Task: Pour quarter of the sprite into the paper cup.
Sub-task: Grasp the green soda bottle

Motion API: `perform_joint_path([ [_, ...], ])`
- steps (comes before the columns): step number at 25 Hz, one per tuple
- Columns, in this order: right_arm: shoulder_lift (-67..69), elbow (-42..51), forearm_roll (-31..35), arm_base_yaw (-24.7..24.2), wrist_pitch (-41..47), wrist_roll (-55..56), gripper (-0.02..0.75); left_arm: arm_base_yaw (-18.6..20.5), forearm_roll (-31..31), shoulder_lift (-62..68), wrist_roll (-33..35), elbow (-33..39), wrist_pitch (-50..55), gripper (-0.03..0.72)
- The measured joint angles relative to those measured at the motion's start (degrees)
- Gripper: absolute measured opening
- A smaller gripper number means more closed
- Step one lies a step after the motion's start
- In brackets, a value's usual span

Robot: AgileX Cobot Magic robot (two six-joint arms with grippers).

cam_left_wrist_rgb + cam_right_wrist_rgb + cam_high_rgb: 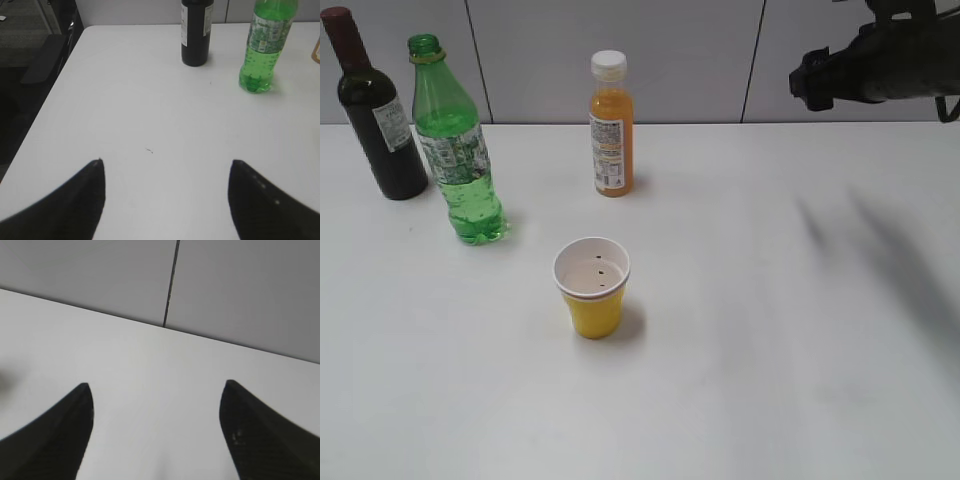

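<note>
Looking at this one, nothing is grabbed yet, so I'd call it the very start: the approach step, before any pick-up. Using the small tapered yellow paper cup with the white inside and rolled rim [592, 285] as my landmark: the tall translucent green plastic sprite bottle with the white-green label [455, 150] stands upright behind and to the left of it, well apart, and it looks to have a green cap on. A dark wine bottle [375, 115] sits further left of the cup, just beside the sprite, and a small orange juice bottle with a white cap [610, 130] is straight behind the cup. The cup is upright and empty apart from a few dark specks in its bottom. Both pincers are spread wide with nothing between the jaws: the left pincer [167, 200] hangs over bare white surface [770, 380] with the sprite ahead and off to its right, and the right pincer [155, 435] sees only surface and wall. The right arm [880, 65] is up high, far right of the cup. My guess for the next move: the left one has to swing over to the sprite, straddle the body around the label and close firmly, since it's a smooth round bottle. After that it's a carry over the cup and a slow tilt, which is where spilling could bite.
</note>
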Motion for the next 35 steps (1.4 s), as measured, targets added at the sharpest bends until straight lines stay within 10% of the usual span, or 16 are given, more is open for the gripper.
perform_joint_path([
  [11, 0.0, -13.53, -32.31, -4.14, 28.9, 34.7, 0.593, 0.0, 0.0, 0.0, 0.0, 0.0, 0.0, 0.583],
  [24, -0.97, -19.35, -22.25, -10.57, 68.53, 24.32, 0.593, 0.0, 0.0, 0.0, 0.0, 0.0, 0.0, 0.583],
  [35, -21.49, 2.13, -19.2, -10.57, 68.89, 21.82, 0.593, 0.0, 0.0, 0.0, 0.0, 0.0, 0.0, 0.583],
])
